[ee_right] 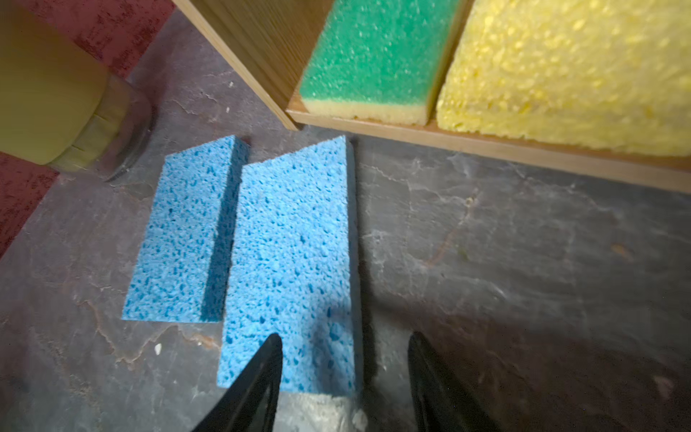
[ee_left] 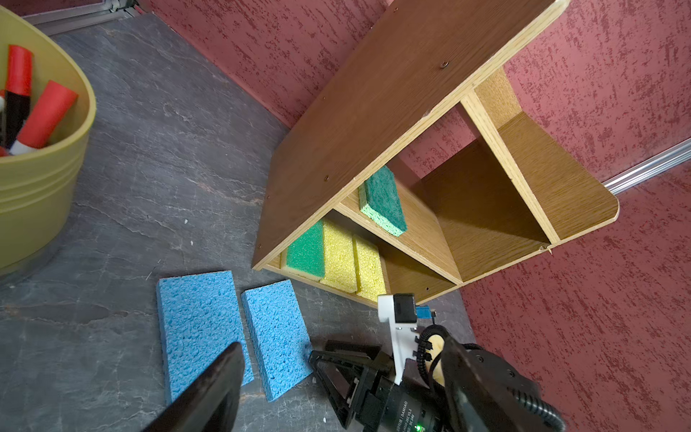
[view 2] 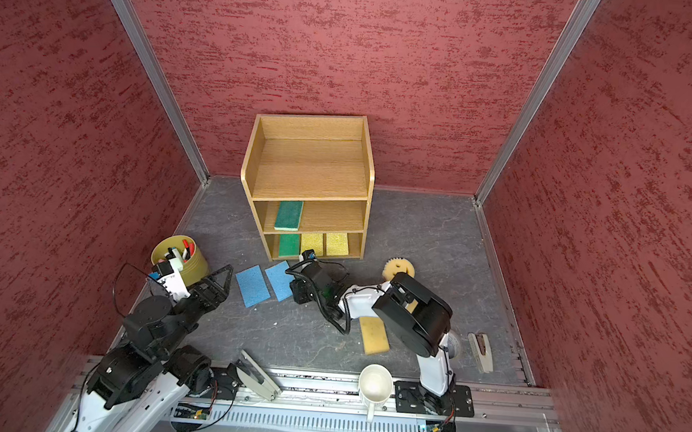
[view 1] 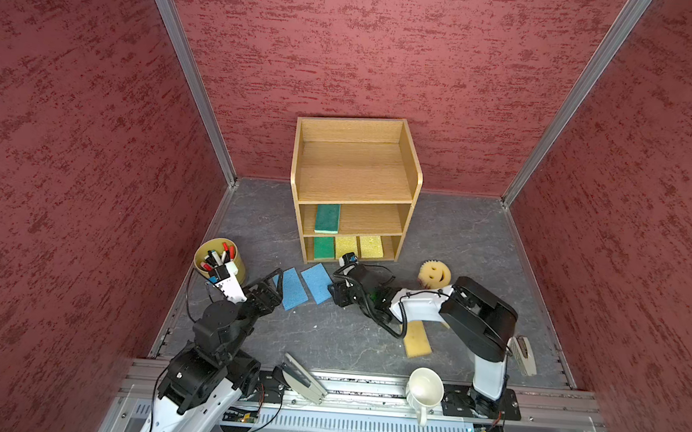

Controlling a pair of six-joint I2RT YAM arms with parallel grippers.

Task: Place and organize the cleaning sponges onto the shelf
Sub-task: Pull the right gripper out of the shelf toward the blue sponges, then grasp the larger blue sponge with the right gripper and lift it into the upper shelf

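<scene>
The wooden shelf [view 1: 355, 172] stands at the back. A green sponge [view 1: 327, 218] lies on its middle tier. Its bottom tier holds a green sponge [view 1: 324, 247] and two yellow ones [view 1: 345, 246] [view 1: 371, 246]. Two blue sponges [view 1: 291, 290] [view 1: 316, 282] lie flat on the floor in front. My right gripper [ee_right: 344, 340] is open, low over the nearer blue sponge [ee_right: 291, 254], one finger above it and one beside its long edge. My left gripper [ee_left: 341, 343] is open high above the table. A smiley-face sponge [view 1: 435, 274] and a tan sponge [view 1: 417, 341] lie near the right arm, which partly covers them.
A yellow cup of markers [view 1: 220, 260] stands left of the blue sponges, close to my left wrist. A white mug [view 1: 423, 391] and a stapler [view 1: 303, 379] sit on the front rail. Another stapler [view 1: 524, 354] lies at the right.
</scene>
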